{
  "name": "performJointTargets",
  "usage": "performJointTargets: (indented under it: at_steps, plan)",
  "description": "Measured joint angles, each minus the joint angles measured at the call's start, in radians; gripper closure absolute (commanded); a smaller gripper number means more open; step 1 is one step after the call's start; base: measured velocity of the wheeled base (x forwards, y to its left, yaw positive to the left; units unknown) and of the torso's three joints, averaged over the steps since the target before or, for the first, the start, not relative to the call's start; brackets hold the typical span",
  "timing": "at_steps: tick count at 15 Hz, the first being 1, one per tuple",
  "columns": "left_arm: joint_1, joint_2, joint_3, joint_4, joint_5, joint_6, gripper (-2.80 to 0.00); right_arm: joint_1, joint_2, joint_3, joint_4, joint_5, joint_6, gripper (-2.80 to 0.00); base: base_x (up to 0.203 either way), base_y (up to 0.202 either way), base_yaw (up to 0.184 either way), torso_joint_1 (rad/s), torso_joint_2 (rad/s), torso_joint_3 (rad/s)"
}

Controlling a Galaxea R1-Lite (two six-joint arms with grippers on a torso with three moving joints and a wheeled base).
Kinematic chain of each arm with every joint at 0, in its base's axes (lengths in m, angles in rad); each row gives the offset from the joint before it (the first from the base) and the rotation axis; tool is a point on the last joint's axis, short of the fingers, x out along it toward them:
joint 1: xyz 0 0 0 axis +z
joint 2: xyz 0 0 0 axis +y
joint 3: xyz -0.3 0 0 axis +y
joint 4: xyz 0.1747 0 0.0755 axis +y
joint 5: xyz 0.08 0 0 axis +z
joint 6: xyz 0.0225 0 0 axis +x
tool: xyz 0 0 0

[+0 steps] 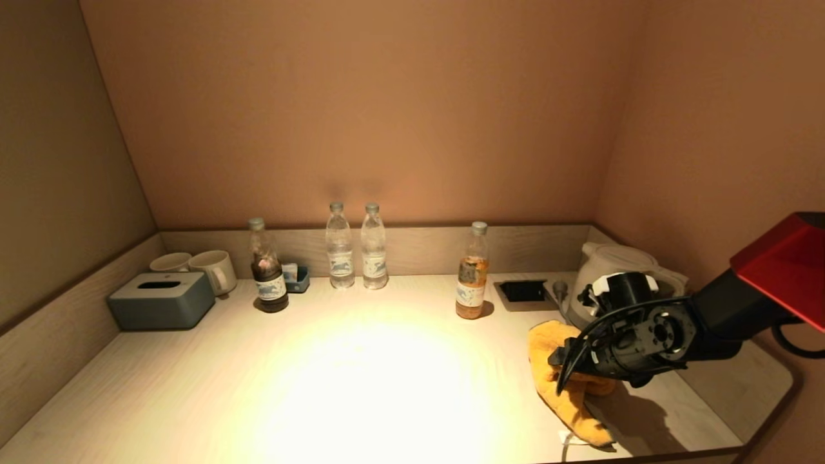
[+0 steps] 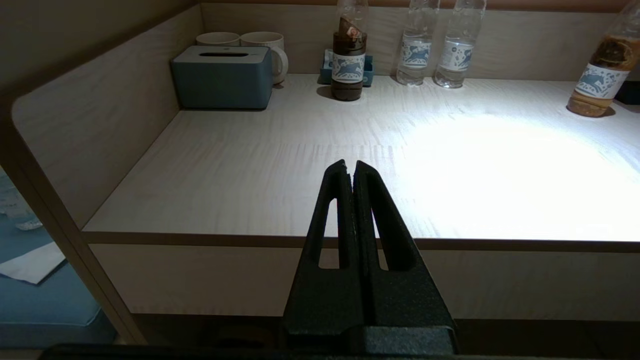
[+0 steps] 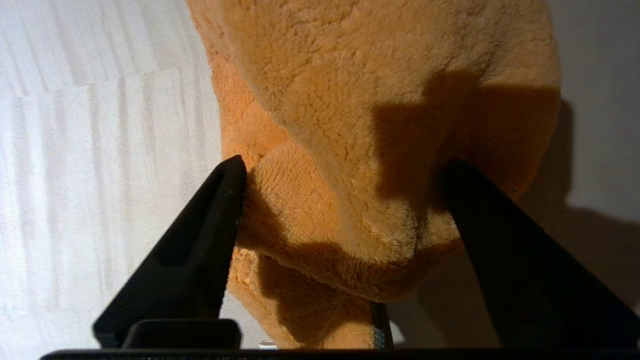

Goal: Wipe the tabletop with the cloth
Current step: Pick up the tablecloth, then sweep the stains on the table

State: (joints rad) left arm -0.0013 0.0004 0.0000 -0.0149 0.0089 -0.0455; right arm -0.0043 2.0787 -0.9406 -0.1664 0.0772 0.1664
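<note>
1. Cloth (image 1: 568, 380) is lying bunched on the tabletop (image 1: 361, 380) near its front right corner, an orange fleecy heap trailing toward the front edge.
2. The right gripper (image 3: 345, 200) is sitting right down on that cloth, its two black fingers (image 3: 220, 200) spread apart with a thick fold of the cloth bulging between them; one finger is touching the fold's side, the other is pressing into shadow on the far side.
3. In the head view the right gripper (image 1: 567, 364) is hanging over the middle of the cloth, with the red-and-black arm reaching in from the right.
4. Just behind the gripper a white kettle (image 1: 615, 267) is standing by the right wall, and a dark square socket plate (image 1: 523, 293) is sitting beside it.
5. Further from the gripper, a bottle of amber drink (image 1: 472, 274) is standing upright, then two clear water bottles (image 1: 356, 248) by the back wall, then a dark bottle (image 1: 267, 267).
6. Well away, in the far corner, a grey tissue box (image 1: 161, 299) and two mugs (image 1: 196, 265) are standing together.
7. The left gripper (image 2: 350, 170) is waiting off the front edge of the table, fingers pressed together on nothing.
</note>
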Motion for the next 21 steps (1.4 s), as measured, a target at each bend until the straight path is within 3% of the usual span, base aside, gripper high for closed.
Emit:
performJointTargets:
  at_steps: [13, 16, 21]
  plan:
    - [0.0, 0.0, 0.0, 0.0, 0.0, 0.0, 0.0, 0.031, -0.093, 0.001, 0.012, 0.007, 0.046, 0.0, 0.0, 0.0, 0.0, 0.0, 0.0, 0.0]
    - [0.0, 0.0, 0.0, 0.0, 0.0, 0.0, 0.0, 0.083, -0.195, 0.002, 0.02, 0.007, 0.067, 0.0, 0.0, 0.0, 0.0, 0.0, 0.0, 0.0]
    - [0.0, 0.0, 0.0, 0.0, 0.0, 0.0, 0.0, 0.25, -0.36, -0.033, 0.063, 0.007, 0.074, 0.0, 0.0, 0.0, 0.0, 0.0, 0.0, 0.0]
